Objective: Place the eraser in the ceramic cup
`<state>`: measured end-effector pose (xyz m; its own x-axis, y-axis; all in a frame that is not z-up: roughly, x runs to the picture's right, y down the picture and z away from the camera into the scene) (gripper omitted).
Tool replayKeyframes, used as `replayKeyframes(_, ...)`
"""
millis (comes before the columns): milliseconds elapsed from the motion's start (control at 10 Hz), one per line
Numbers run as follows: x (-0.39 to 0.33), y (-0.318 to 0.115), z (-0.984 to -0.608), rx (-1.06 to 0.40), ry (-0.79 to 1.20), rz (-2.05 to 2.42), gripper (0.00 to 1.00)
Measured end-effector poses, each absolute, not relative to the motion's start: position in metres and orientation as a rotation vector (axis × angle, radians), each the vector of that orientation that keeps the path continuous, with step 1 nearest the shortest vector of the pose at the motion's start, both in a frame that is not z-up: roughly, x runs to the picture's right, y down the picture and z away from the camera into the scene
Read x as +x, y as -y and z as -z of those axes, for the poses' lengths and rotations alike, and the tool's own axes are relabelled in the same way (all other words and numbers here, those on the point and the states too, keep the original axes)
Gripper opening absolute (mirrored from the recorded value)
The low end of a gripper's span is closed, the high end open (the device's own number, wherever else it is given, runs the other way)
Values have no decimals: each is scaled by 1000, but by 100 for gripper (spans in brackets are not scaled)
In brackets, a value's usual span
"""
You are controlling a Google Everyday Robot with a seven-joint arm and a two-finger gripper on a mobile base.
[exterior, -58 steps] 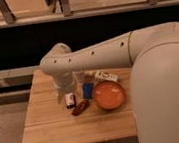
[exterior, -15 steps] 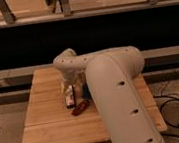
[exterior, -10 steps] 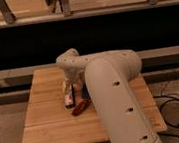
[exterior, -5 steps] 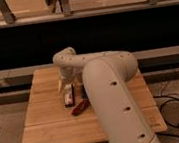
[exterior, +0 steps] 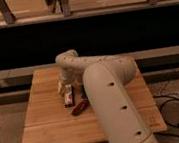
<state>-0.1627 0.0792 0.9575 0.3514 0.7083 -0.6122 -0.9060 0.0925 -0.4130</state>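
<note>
The eraser [exterior: 68, 96], a small white block with a red and dark end, lies on the wooden table [exterior: 45, 123] left of centre. My gripper [exterior: 65, 84] hangs from the bent wrist [exterior: 69, 61] just behind and above the eraser. A pale sliver [exterior: 60, 87] at the gripper's left side is one of its fingers; the ceramic cup is hidden behind the gripper. I cannot tell whether the gripper touches the eraser or the cup.
A dark red-brown elongated object [exterior: 80, 106] lies just in front and to the right of the eraser. My large white arm [exterior: 113, 103] covers the right half of the table and hides what stands there. A dark shelf runs behind the table.
The wrist has moved down and across over the last second. The gripper is now low over the table, and the eraser and the red-brown object have not moved.
</note>
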Motion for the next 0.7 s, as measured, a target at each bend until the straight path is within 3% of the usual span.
replayKeyframes(400,-172,-74,-957,-865,-247,-1167,8)
replayKeyframes(500,-171,-75,-956,-870,-246,-1170,2)
replayKeyframes(700,-168,-73,-952,-865,-256,-1193,0)
